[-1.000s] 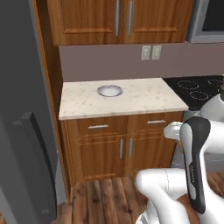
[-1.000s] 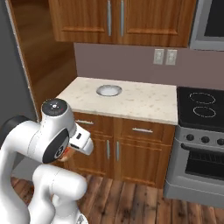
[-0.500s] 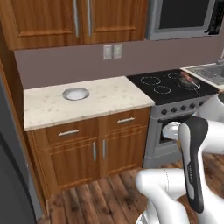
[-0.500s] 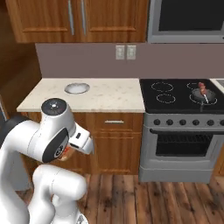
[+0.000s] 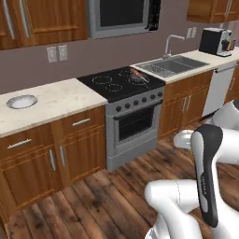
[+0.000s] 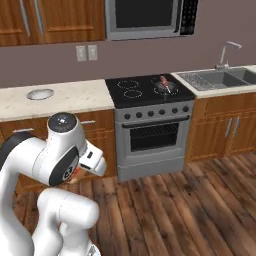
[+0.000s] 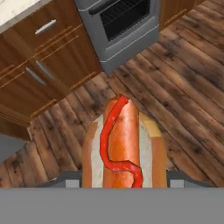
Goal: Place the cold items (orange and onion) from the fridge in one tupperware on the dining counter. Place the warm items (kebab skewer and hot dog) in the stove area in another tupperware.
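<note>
We hold the hot dog (image 7: 124,146) in our end effector, above the wooden floor (image 7: 183,87), with the oven (image 7: 120,26) at 12 o'clock.

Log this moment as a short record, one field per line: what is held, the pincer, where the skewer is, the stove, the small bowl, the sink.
held item: hot dog, bun with a red sauce line, above the wood floor
pincer: shut on the hot dog
kebab skewer: in a pan on the right front burner
stove: black cooktop, oven door shut
small bowl: on the counter left of the stove
sink: right of the stove, faucet behind it
coffee machine: far right on the counter
</note>
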